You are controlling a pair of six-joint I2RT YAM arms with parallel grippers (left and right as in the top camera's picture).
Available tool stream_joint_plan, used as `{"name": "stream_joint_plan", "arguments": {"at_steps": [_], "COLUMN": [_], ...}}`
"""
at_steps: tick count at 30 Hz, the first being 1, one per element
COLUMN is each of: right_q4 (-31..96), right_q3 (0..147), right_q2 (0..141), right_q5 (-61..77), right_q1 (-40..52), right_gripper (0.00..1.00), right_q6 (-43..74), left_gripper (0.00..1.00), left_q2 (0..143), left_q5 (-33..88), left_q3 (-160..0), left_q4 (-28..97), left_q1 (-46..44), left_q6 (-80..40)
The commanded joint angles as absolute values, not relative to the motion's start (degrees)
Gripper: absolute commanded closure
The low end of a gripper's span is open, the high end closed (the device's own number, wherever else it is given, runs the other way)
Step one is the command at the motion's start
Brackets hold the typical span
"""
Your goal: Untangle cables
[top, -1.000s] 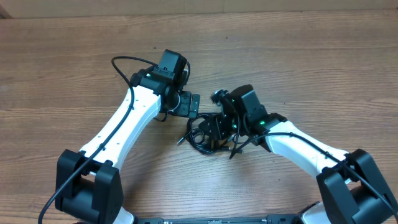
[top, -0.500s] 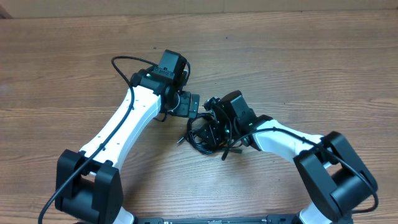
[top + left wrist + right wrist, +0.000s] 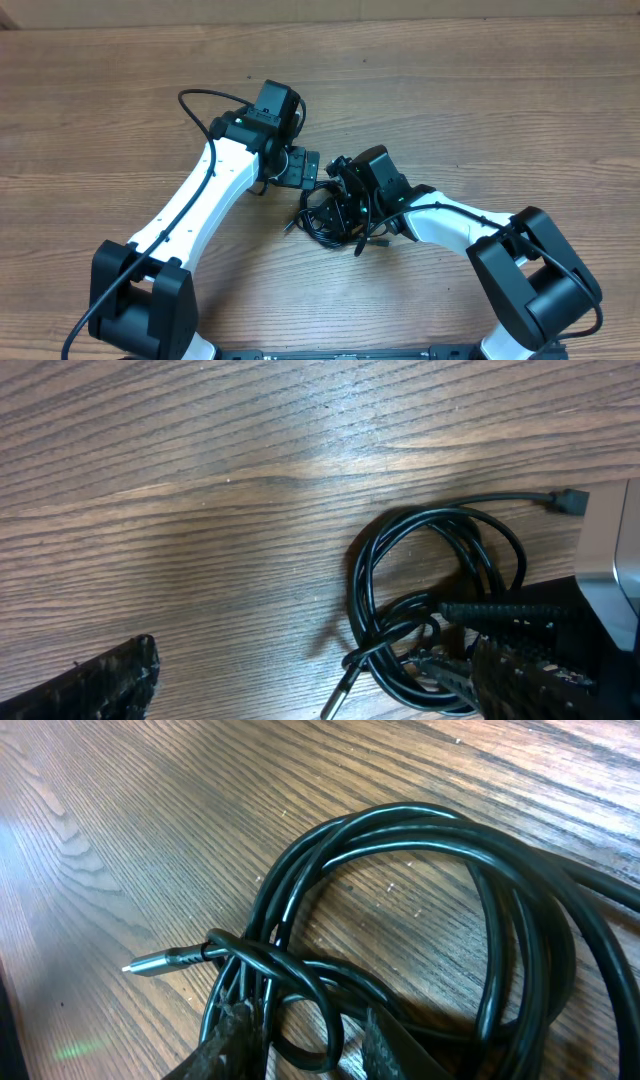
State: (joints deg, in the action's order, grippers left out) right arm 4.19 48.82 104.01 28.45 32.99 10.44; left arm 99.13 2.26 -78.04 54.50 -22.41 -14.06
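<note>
Cables (image 3: 400,830) lie coiled, partly hidden beneath my right gripper (image 3: 305,1045), which is closing around some strands. My left gripper (image 3: 300,167) gapes wide.

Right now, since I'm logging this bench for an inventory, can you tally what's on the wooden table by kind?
robot arms: 2, left arm and right arm
black cable tangle: 1, strand count unclear
plug ends showing: 2, flat connector and straight jack tip
Total: 5
</note>
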Motion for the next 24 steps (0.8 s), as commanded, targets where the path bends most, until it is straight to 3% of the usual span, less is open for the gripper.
{"name": "stream_joint_plan", "arguments": {"at_steps": [1,15,24], "right_q4": [4.3,2.1,3.6], "right_q3": [49.9,49.9,49.8], "right_q2": [105.9,112.0,112.3], "right_q5": [28.6,27.4,22.9], "right_q1": [33.1,35.7,35.8], "right_gripper": [0.70,0.76,0.89], "right_q6": [10.4,10.4,10.4], "left_gripper": [0.00,0.01,0.00], "left_q2": [99.3,99.3,99.3], "left_q5": [1.5,1.5,1.5], "left_q3": [-78.0,-77.6,-77.6], "left_q4": [54.5,54.6,54.8], "left_q1": [-22.6,-22.6,-22.6], "left_q6": [-14.8,-14.8,-14.8]}}
